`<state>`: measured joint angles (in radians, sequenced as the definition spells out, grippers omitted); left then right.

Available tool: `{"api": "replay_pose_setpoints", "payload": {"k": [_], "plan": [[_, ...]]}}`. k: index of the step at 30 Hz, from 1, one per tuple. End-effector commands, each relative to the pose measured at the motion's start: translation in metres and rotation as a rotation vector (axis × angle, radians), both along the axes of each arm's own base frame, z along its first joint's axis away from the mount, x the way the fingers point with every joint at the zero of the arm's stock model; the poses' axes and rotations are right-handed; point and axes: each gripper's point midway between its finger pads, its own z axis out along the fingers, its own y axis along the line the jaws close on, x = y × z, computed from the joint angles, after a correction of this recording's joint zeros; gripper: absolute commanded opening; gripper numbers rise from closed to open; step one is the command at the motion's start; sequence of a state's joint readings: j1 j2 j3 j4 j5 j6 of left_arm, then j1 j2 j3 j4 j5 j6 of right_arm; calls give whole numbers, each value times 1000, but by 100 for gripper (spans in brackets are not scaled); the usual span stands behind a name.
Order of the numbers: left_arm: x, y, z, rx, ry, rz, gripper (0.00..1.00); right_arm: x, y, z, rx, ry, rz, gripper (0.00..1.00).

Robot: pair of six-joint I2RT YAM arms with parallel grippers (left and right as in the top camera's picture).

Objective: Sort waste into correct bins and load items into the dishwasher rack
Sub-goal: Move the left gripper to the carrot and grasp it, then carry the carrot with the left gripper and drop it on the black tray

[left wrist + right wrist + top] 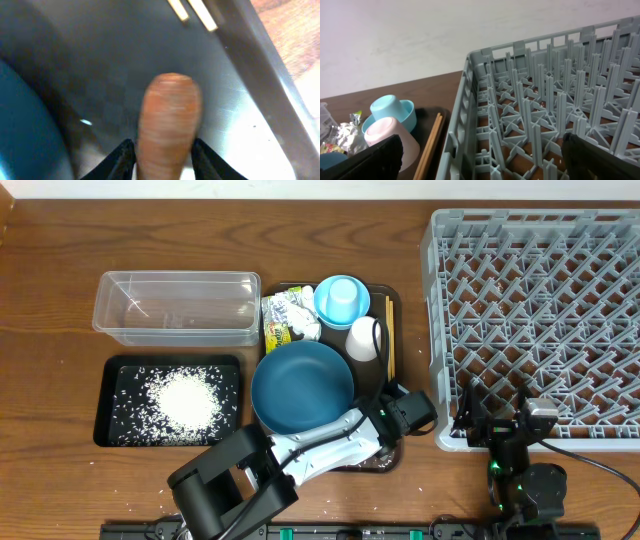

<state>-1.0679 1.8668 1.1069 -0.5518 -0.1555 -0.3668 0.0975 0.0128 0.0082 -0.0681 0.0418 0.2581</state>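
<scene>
My left gripper (402,408) (164,150) is closing on the small orange carrot (169,117), over the front right of the brown tray (376,458), beside the large dark-blue bowl (302,388) (20,135). The small light-blue bowl (342,301) (395,111), white cup (364,338) (395,142), chopsticks (389,330) (192,10) (432,140) and crumpled wrapper (282,320) (342,137) with white tissue (306,330) lie on that tray. My right gripper (500,418) (482,160) is open and empty over the front left corner of the grey dishwasher rack (540,310) (545,100).
A clear plastic tub (176,307) stands at the back left. In front of it a black tray (105,405) holds a heap of white rice (185,400). A few grains lie scattered on the table near the front edge.
</scene>
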Motion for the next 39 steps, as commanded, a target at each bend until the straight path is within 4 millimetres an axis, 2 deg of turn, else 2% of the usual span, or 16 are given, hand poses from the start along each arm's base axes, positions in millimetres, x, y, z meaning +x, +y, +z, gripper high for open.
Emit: {"api": "replay_pose_setpoints", "payload": {"k": [1, 6, 14, 19, 23, 25, 29, 34, 39], "plan": [[-7, -4, 0, -25, 41, 4, 37, 0, 0, -1, -13, 0, -1, 99], [-3, -7, 15, -57, 11, 5, 29, 0, 0, -1, -13, 0, -1, 99], [2, -14, 53, -151, -44, 4, 26, 0, 0, -1, -13, 0, -1, 99], [10, -14, 88, -237, -95, 20, 26, 0, 0, -1, -13, 0, -1, 99], [29, 2, 122, -310, -148, 86, 26, 0, 0, -1, -13, 0, -1, 99], [42, 18, 135, -328, -171, 136, 26, 0, 0, -1, -13, 0, -1, 99], [68, 67, 151, -321, -198, 277, 26, 0, 0, -1, -13, 0, -1, 99], [99, 151, 157, -279, -212, 531, 26, 0, 0, -1, -13, 0, 0, 99], [113, 235, 148, -234, -196, 840, 26, 0, 0, -1, -13, 0, -1, 99]]}}
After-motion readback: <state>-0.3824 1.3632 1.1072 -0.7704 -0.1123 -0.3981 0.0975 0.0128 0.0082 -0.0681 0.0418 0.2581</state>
